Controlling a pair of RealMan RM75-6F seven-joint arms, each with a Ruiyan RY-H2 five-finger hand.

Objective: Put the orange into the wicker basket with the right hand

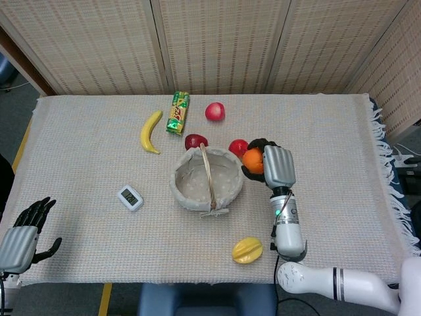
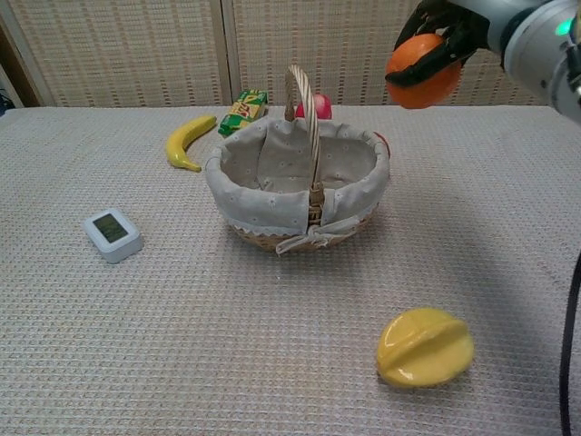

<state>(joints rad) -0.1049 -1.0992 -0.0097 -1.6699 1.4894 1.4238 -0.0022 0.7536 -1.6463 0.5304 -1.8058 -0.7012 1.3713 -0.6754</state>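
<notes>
The right hand (image 1: 275,166) grips the orange (image 1: 252,160), its dark fingers (image 2: 442,36) curled around the fruit and holding it raised in the air, clear of the table. In the head view the orange sits just right of the basket's (image 1: 189,186) right rim; in the chest view it hangs above and to the right of the basket, higher than the handle (image 2: 302,100).

The left hand (image 1: 25,236) is at the near left corner of the table (image 1: 79,138), empty, its fingers spread apart.

One basket stands in the middle of the cloth, lined with pale fabric, its handle upright. Three red fruits lie around its far side: one (image 1: 195,141) touching the far rim, one (image 1: 237,146) at the far right of the rim, partly hidden by the orange and hand, and one (image 1: 214,111) farther back, well apart. One banana (image 1: 150,131) lies far left of the basket, with one green packet (image 1: 177,112) just right of it. One small timer (image 1: 130,197) lies left of the basket. One yellow fruit (image 1: 247,249) lies near the front edge, right of the basket.
</notes>
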